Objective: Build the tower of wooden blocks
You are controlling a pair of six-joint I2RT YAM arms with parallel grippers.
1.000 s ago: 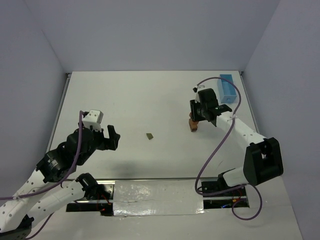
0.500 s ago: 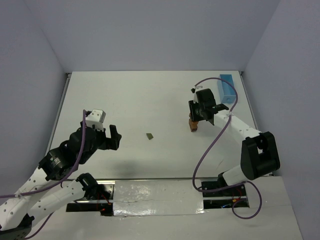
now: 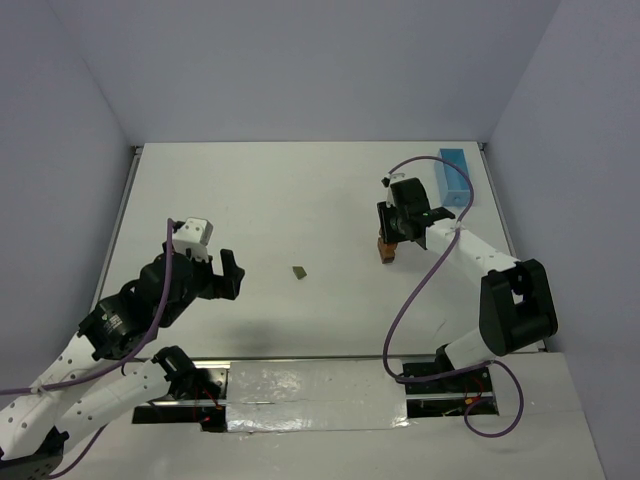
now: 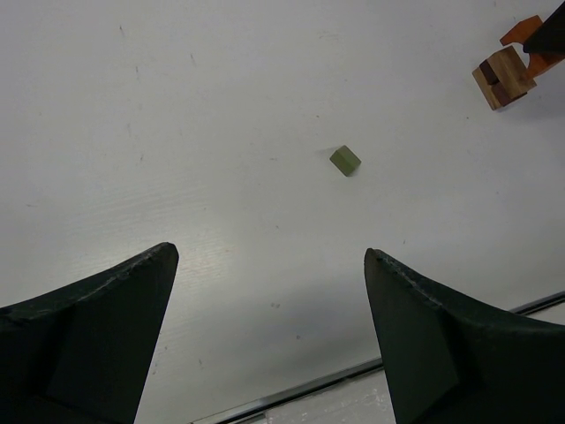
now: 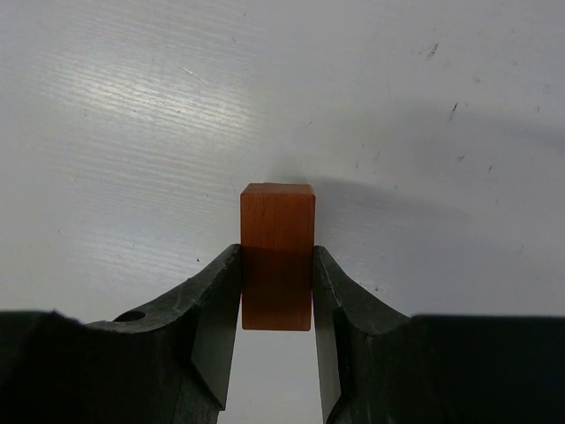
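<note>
My right gripper (image 3: 392, 232) (image 5: 277, 265) is shut on an upright orange block (image 5: 277, 254), one finger on each side. In the top view it stands over the small brown and orange stack (image 3: 386, 250). In the left wrist view the tan and brown blocks (image 4: 501, 77) sit on the table with the orange block (image 4: 519, 32) right behind them. An olive-green block (image 3: 299, 271) (image 4: 345, 160) lies alone mid-table. My left gripper (image 3: 228, 275) (image 4: 269, 265) is open and empty, well left of the olive block.
A light blue rectangular tray (image 3: 455, 177) stands at the back right, close behind the right gripper. Grey walls close the table on three sides. A metal strip (image 3: 300, 385) runs along the near edge between the arm bases.
The right gripper has shifted slightly back and left over the stack, still holding the orange block. The left arm has moved only slightly.
</note>
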